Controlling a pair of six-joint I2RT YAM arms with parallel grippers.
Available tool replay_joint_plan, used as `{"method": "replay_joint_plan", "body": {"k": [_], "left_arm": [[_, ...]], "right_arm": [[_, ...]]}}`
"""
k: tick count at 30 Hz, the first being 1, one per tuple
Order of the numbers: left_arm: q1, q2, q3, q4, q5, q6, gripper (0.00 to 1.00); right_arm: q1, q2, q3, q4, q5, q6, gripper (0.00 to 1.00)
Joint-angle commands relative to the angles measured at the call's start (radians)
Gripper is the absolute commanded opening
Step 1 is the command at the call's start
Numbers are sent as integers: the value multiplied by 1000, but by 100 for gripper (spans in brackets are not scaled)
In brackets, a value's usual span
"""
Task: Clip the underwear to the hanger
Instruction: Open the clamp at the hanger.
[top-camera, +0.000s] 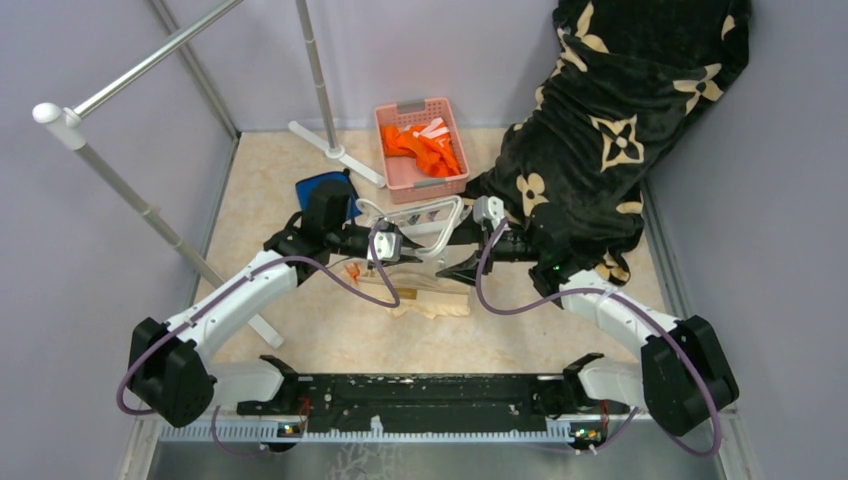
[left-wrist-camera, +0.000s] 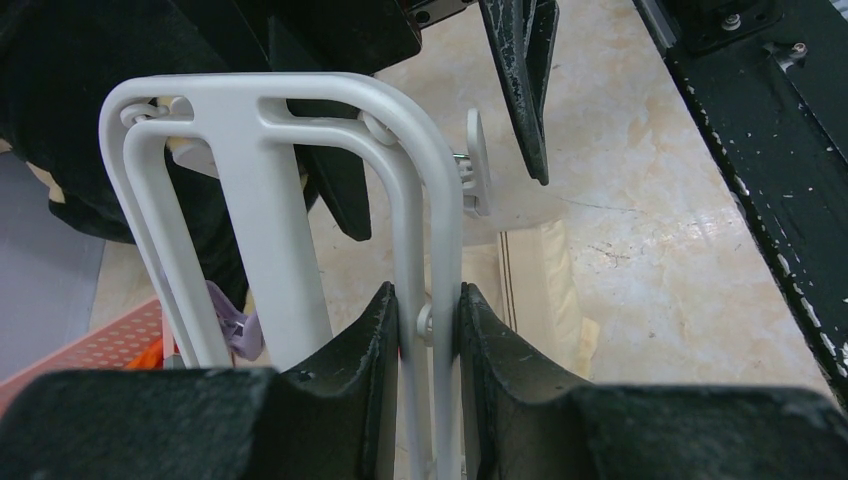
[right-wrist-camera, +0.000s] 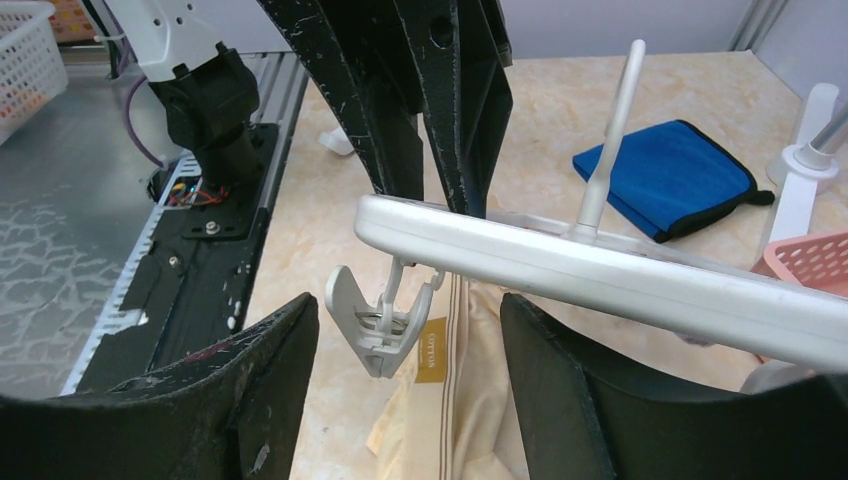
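Top external view: over the desk (top-camera: 320, 335), the hanger (left-wrist-camera: 262, 200) hangs just above the underwear (top-camera: 432, 302), which lies flat. The left gripper (left-wrist-camera: 428, 320) clamps a hanger bar. The right gripper (right-wrist-camera: 408, 315) is open, with a dangling clip (right-wrist-camera: 372, 328) between its fingers.

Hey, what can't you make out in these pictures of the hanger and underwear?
- Hanger: left wrist view, lower end cut off behind the left gripper.
- Its clips: top view, too small to count.
- Underwear: top view, partly under the arms; right wrist view, only a strip past the clip.
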Motion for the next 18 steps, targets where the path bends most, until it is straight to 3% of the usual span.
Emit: {"method": "replay_joint_plan", "body": {"k": [1,18], "left_arm": [[3,-6,56,51,38,48,0],[3,4,62,48,32,48,0]], "right_arm": [[12,-5,52,26,5,-8,66],[16,-43,34,56,20,28,57]]}}
